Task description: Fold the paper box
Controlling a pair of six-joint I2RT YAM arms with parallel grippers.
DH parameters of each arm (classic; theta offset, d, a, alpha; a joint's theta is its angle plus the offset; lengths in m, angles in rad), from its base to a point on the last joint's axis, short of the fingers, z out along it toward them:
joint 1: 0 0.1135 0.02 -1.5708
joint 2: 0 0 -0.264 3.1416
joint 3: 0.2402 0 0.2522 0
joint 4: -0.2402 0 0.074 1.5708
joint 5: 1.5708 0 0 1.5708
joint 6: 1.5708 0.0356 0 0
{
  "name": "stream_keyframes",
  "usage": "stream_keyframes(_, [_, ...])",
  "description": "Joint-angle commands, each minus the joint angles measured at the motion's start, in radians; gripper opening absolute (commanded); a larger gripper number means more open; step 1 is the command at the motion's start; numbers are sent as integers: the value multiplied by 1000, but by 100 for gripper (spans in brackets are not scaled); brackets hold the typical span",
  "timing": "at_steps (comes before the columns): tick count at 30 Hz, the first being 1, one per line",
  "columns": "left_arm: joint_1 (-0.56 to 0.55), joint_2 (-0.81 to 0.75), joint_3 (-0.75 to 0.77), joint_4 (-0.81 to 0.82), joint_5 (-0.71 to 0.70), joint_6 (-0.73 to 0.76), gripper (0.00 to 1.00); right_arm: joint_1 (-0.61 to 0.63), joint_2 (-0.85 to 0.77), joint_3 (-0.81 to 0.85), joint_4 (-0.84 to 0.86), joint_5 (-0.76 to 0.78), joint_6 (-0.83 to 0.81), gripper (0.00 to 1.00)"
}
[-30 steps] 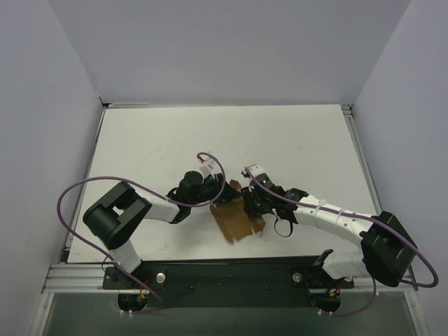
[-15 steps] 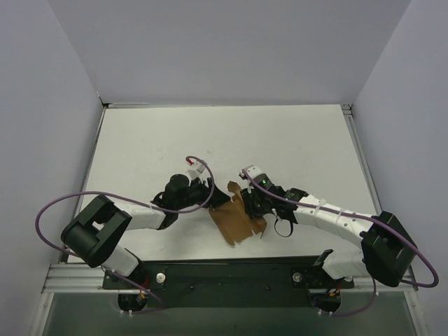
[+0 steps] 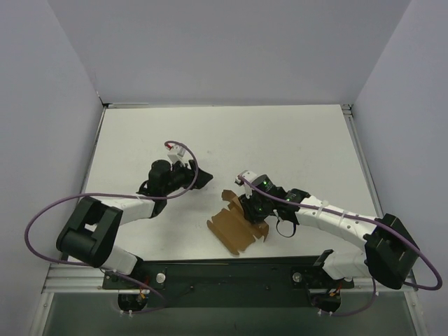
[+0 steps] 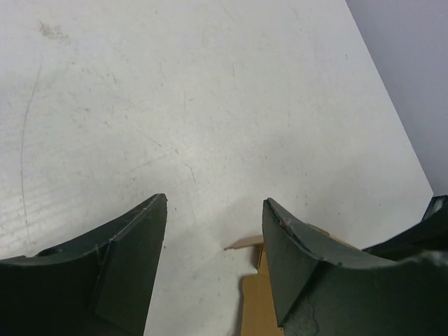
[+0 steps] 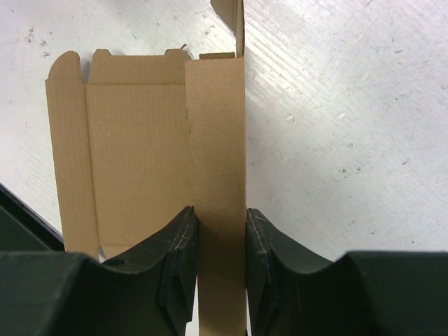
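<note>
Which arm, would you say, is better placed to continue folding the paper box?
Right: its end effector straddles a panel of the paper box, while the left end effector hangs open away from it.

The table [image 3: 280,133] is viewed whole from above the near edge. The left wrist view is aimed low toward the right edge, the right steeply down, close; the paper box [image 3: 238,227] is shared.

Left gripper [image 3: 201,180] hovers with jaws spread, up-left of the paper box [image 3: 234,227]; right gripper [image 5: 218,224] pinches one panel of it
</note>
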Motion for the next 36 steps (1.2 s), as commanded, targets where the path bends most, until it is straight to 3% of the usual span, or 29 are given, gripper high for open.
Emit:
stream_keyframes(1, [-6,113,110,-19,25,81,66,13,-24,20,-47,-30,-34,25])
stream_keyframes(7, [-41,243,185,-12,69,126,66,16,-28,17,-41,-19,-37,25])
stream_keyframes(11, [-123,274,207,-51,92,202,66,11,-24,20,-41,-2,-34,25])
stream_keyframes(20, [-161,219,71,17,117,200,66,11,-22,22,-35,10,-32,25])
stream_keyframes(36, [-218,193,29,77,219,246,64,10,-11,18,-20,17,-31,25])
